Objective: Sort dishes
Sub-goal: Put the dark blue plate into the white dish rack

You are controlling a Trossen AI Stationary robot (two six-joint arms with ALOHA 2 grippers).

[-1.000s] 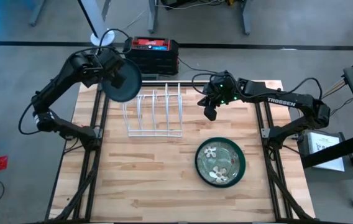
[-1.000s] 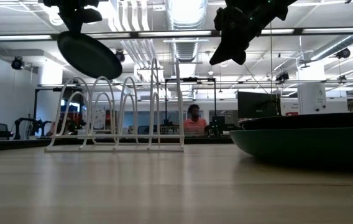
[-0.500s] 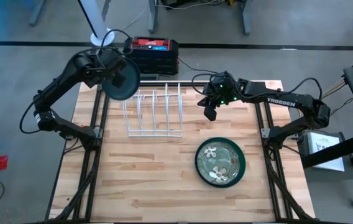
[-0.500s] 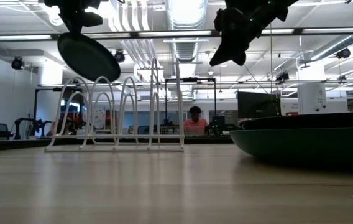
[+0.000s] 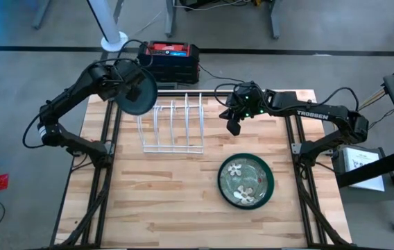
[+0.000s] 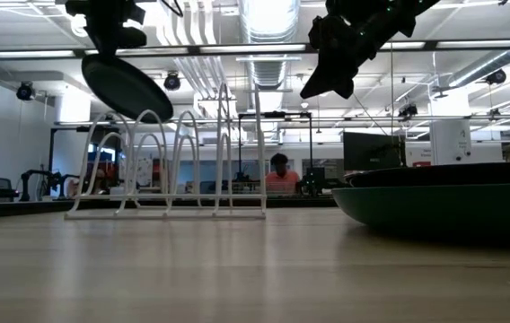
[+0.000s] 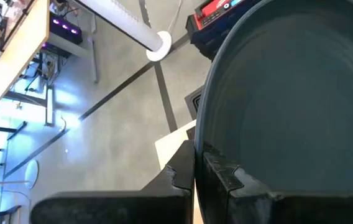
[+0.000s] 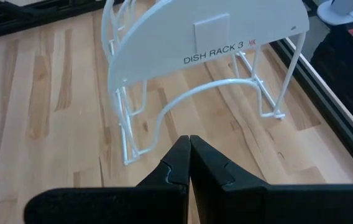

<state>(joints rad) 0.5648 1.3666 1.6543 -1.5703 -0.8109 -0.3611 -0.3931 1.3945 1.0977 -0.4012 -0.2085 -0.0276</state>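
Note:
My left gripper [image 5: 119,78] is shut on a dark teal plate [image 5: 136,92], held on edge in the air above the left end of the white wire rack [image 5: 173,126]; the plate fills the left wrist view [image 7: 288,106] and shows in the low view [image 6: 125,85]. A patterned green plate [image 5: 245,180] with white flowers lies flat on the table at the right; its rim shows in the low view [image 6: 444,193]. My right gripper [image 5: 233,125] is shut and empty, in the air right of the rack. My left gripper pinches the teal plate's rim [image 7: 202,152] between its two fingers, one finger on each face. The plate hangs lifted clear, tilted on edge, its lower rim [image 6: 152,108] just above the rack's leftmost wire loops.
A red-and-black box [image 5: 171,55] stands behind the rack at the table's far edge. The wooden table top [image 5: 162,201] lies bare in front of the rack. The rack's end plate reads DISH RACK 3 [image 8: 217,53]. A person [image 6: 280,175] sits in the room beyond.
My left gripper has shifted a little toward the rack with the teal plate, which stays tilted on edge above the rack's left end. My right arm has kept still.

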